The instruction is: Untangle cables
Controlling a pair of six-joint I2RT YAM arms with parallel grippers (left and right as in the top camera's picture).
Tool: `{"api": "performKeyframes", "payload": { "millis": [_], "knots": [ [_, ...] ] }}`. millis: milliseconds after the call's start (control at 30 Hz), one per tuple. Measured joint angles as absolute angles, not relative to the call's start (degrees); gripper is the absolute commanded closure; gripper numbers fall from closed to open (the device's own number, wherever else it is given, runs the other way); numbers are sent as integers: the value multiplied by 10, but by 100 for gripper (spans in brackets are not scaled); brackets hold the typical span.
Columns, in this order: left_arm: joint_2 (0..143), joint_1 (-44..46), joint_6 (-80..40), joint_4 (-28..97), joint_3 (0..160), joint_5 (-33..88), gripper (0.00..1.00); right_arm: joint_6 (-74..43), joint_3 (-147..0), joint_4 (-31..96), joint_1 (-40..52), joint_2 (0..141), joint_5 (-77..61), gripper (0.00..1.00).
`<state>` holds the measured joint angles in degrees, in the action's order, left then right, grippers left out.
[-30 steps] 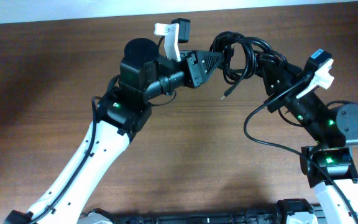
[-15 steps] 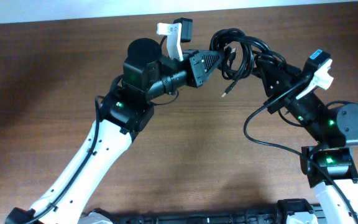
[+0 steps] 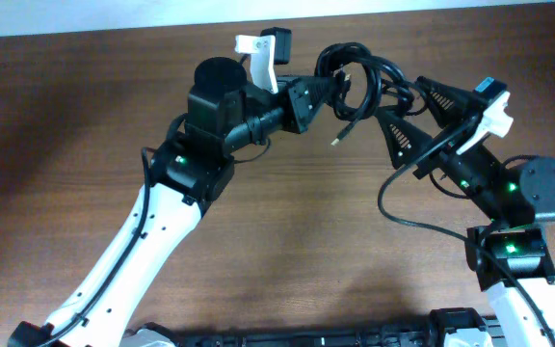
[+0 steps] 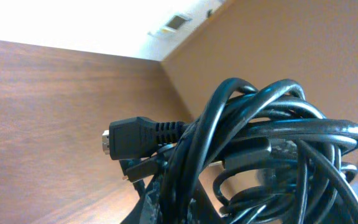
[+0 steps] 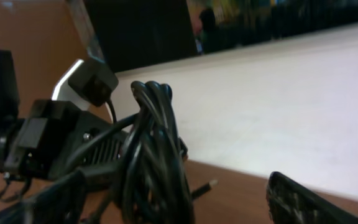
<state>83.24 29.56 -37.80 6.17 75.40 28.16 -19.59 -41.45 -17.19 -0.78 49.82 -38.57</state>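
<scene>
The cables [image 3: 362,79] are a knotted bundle of black cords held up over the wooden table at the back centre. My left gripper [image 3: 324,92] is shut on the bundle's left side. One loose plug end [image 3: 338,141] hangs below it. In the left wrist view the cables [image 4: 260,143] fill the lower right, and a black plug [image 4: 135,137] sticks out to the left. My right gripper [image 3: 401,99] stands open, its fingers on either side of the bundle's right edge without pinching it. From the right wrist the cables [image 5: 157,162] hang between the two spread fingers [image 5: 297,199].
The right arm's own thicker black cable [image 3: 389,198] loops over the table beside its base. The brown table [image 3: 287,231] ends at a white wall strip [image 3: 114,17] along the back. The left arm [image 3: 143,251] crosses the table's left half.
My right gripper has opened and let go of the bundle. The left gripper has closed on the cables and drawn them slightly left.
</scene>
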Motion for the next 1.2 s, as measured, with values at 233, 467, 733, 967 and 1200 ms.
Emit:
{"api": "performKeyframes", "payload": {
  "millis": [233,467,733,967,1200],
  "knots": [
    [833,293,-273,135,754,229,100,-147,-415,-87,-8,498,-386,3],
    [833,284,-135,200,754,198,100,-99,-415,-32,-8,498,-396,3],
    [834,283,36,260,754,192,100,4,-415,55,-8,498,-419,3],
    [834,290,60,255,754,192,100,36,-415,58,-8,498,-456,13],
    [834,338,63,231,754,193,100,60,-415,58,-8,498,-481,48]
  ]
}}
